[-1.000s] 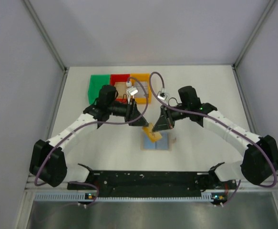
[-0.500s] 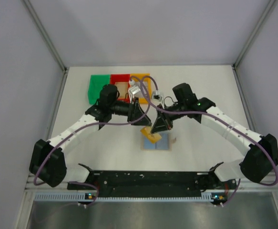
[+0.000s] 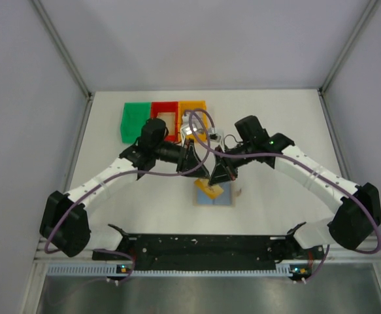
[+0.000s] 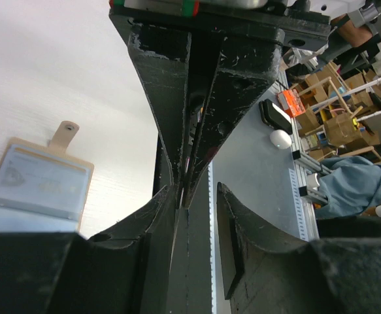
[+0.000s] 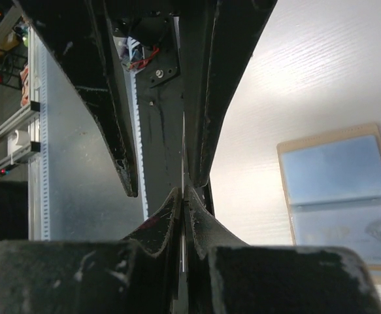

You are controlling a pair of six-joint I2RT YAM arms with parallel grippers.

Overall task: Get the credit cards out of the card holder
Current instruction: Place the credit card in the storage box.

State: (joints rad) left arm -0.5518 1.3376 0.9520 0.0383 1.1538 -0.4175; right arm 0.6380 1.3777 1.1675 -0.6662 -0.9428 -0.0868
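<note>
The card holder lies open on the table just beside both tools. The left gripper has its jaws apart and the right gripper is clenched tight, on what I cannot tell. One holder and one tan-yellow credit card show, the card at the holder's far-left corner, beneath the tips.

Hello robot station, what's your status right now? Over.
Right fingers shut on a tan card. Left fingers open either side of it. Card holder lies open on the table below. No obstruction seen.
</note>
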